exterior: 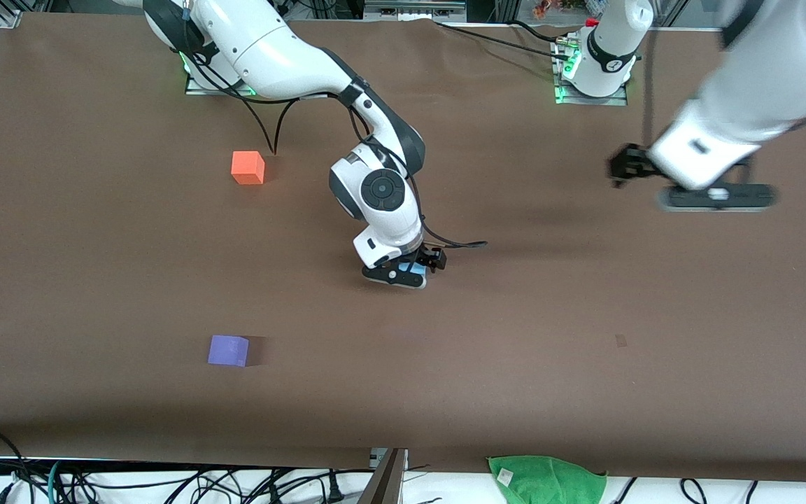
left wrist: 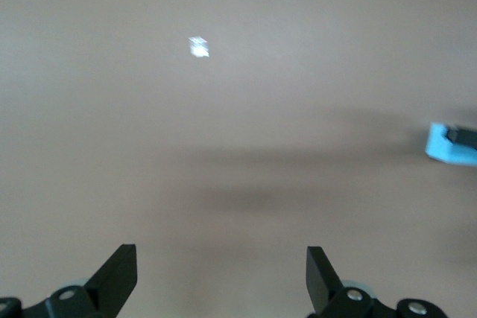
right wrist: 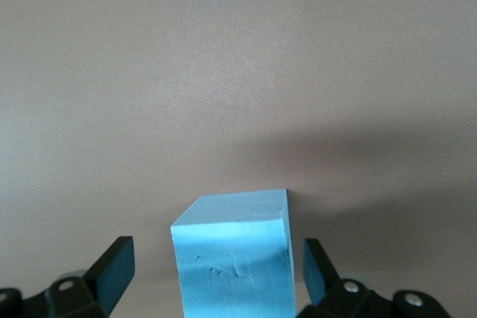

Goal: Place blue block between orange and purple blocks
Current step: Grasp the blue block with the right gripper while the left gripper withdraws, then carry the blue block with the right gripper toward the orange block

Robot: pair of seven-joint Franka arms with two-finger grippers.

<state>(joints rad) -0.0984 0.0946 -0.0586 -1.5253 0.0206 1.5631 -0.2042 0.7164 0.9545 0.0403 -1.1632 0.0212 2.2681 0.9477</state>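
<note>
The jaws of the right gripper (right wrist: 212, 277) are open, with one finger on each side of the blue block (right wrist: 232, 258) and a gap showing between each finger and the block, so it is around the block but not squeezing it. The jaws of the left gripper (left wrist: 222, 277) are open too, with nothing between them, only the bare brown table (left wrist: 238, 109) under them. In the front view, the right gripper (exterior: 403, 269) is down low near the middle of the table (exterior: 585, 315), and only a little bit of the blue block (exterior: 413, 267) peeks out from under it. The orange block (exterior: 248, 167) sits on the table toward the right arm's end, farther from the front camera than the blue block. The purple block (exterior: 228, 350) also sits toward the right arm's end, nearer to the front camera than the blue block. The orange and purple blocks are well apart from each other, and the blue block is off to one side of the space between them, more toward the middle of the table. The left gripper (exterior: 630, 168) hangs up in the air over the left arm's end of the table. A green cloth (exterior: 546, 479) lies at the table edge nearest the front camera.
</note>
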